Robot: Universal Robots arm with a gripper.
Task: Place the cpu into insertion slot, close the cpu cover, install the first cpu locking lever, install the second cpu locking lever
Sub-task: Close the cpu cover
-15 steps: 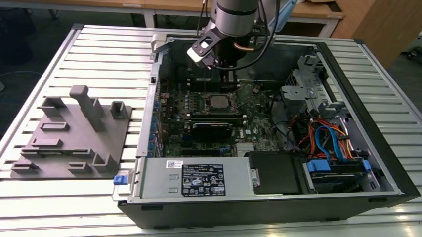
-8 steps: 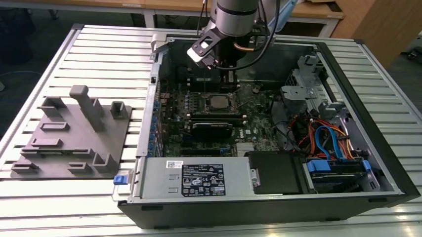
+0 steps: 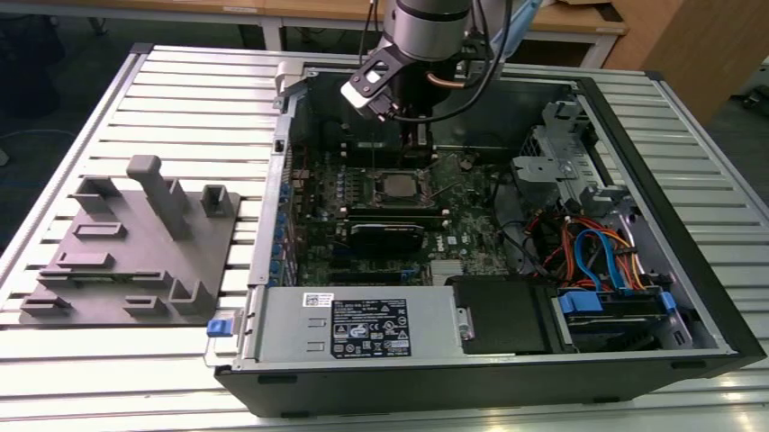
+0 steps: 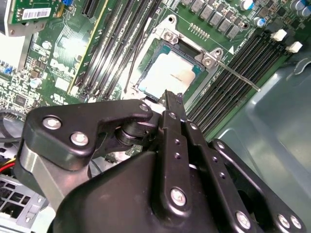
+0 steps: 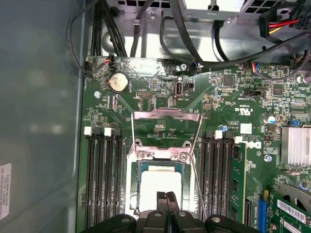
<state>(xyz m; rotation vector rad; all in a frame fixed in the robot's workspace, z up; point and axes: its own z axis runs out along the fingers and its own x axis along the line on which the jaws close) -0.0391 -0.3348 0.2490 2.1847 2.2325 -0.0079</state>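
1. One black two-fingered gripper (image 5: pixel 167 195) hangs over the green motherboard (image 5: pixel 233 97) inside the open black computer case (image 3: pixel 721 315) on the slatted metal bench (image 3: pixel 180 90). Its jaws are pressed together and hold nothing.
2. Close under them, the flat square silver-topped cpu (image 5: pixel 160 182) lies seated in the square metal-rimmed insertion slot (image 5: pixel 138 167).
3. Its thin silver cpu cover (image 5: pixel 167 114) lies flipped open beside the slot, toward the round coin cell (image 5: pixel 118 82).

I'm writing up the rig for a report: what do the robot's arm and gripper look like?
The silver-grey cylindrical arm carries a small black-and-white bracket at its wrist, with dark cables running alongside. The black gripper has jointed link plates studded with silver screw heads and two slim flat fingers.
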